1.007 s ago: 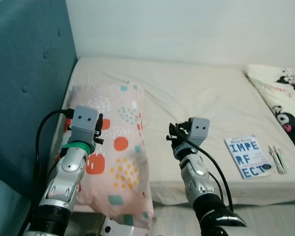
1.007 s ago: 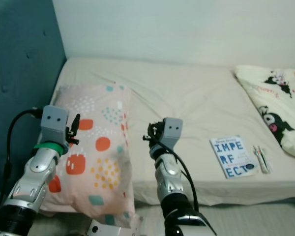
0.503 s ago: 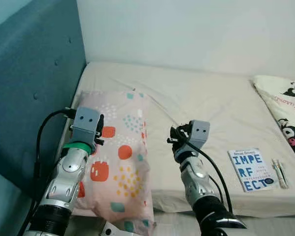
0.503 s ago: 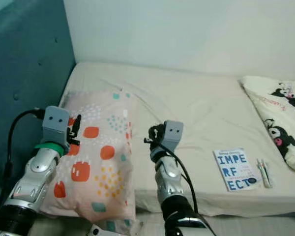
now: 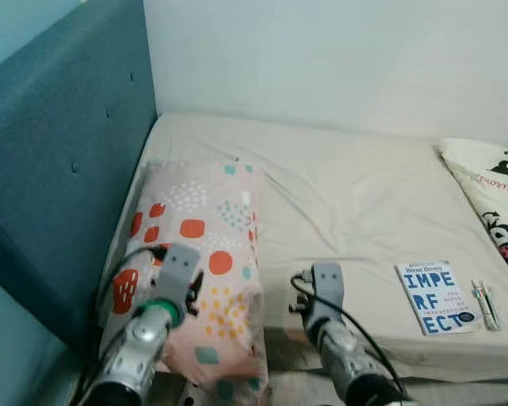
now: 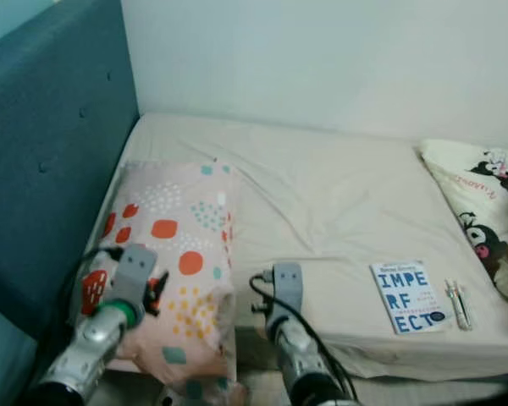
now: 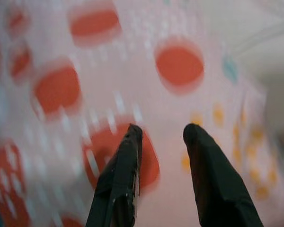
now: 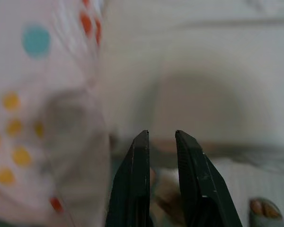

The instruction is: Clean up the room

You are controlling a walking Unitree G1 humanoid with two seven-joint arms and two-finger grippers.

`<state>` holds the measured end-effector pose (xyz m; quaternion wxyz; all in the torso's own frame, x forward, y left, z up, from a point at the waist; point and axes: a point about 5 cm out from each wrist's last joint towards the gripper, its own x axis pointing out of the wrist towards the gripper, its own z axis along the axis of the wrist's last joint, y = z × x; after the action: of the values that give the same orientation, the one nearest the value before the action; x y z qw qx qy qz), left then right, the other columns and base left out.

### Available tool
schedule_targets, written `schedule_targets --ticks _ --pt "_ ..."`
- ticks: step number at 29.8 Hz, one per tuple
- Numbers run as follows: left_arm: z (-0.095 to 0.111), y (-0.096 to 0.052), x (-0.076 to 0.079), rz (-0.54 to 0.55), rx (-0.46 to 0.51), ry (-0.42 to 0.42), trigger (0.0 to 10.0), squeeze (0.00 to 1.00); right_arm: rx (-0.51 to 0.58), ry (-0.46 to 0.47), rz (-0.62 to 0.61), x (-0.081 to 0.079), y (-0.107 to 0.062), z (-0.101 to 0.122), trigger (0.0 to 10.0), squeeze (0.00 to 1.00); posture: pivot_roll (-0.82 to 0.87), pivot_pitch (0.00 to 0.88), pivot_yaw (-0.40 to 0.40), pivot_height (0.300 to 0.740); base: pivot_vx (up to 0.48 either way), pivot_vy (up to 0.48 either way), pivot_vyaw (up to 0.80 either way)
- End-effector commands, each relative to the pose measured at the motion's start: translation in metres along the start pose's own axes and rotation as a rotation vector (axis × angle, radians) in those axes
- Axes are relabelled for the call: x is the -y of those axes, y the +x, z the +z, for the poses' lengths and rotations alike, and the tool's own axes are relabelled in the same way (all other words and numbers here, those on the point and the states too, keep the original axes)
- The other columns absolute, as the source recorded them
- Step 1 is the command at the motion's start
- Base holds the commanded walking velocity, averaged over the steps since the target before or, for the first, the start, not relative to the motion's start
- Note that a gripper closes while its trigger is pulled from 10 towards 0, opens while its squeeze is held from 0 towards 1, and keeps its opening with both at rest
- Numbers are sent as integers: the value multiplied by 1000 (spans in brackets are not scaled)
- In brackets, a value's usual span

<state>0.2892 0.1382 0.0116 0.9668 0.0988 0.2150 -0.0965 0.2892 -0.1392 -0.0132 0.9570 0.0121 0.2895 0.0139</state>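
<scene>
A pink pillow point(image 5: 205, 254) with orange, yellow and teal spots lies along the left side of the bed point(image 5: 356, 186), its near end hanging over the front edge. My left gripper point(image 6: 159, 288) is low over the pillow's near half. In the left wrist view, the left gripper point(image 7: 161, 135) is open just above the spotted cover, holding nothing. My right gripper point(image 5: 298, 303) hangs at the mattress's front edge, just right of the pillow. In the right wrist view, the right gripper point(image 8: 160, 135) has a narrow gap between its fingers with nothing in it; the pillow point(image 8: 33, 118) is beside it.
A white and blue book point(image 5: 436, 296) and a couple of pens point(image 5: 485, 303) lie near the front right edge of the bed. A cream blanket with cartoon figures point(image 5: 495, 190) is bunched at the far right. A teal padded headboard point(image 5: 59, 169) walls in the left side.
The camera view has shifted. Both arms have dropped from raised over the bed down to its front edge, the left over the pillow's near end, the right beside it.
</scene>
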Motion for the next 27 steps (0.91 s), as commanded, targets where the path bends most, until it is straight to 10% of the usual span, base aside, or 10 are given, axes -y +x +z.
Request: schedule_targets --ticks 1,27 --pt "-28 -6 1 -12 -106 13 10000 0 -62 -18 -15 3 -3 -14 10000 0 75 0 -17 740 0 0 0" --pt "-86 -28 -30 166 -303 -203 10000 0 -105 79 -57 13 -3 -17 10000 0 72 0 -41 740 0 0 0"
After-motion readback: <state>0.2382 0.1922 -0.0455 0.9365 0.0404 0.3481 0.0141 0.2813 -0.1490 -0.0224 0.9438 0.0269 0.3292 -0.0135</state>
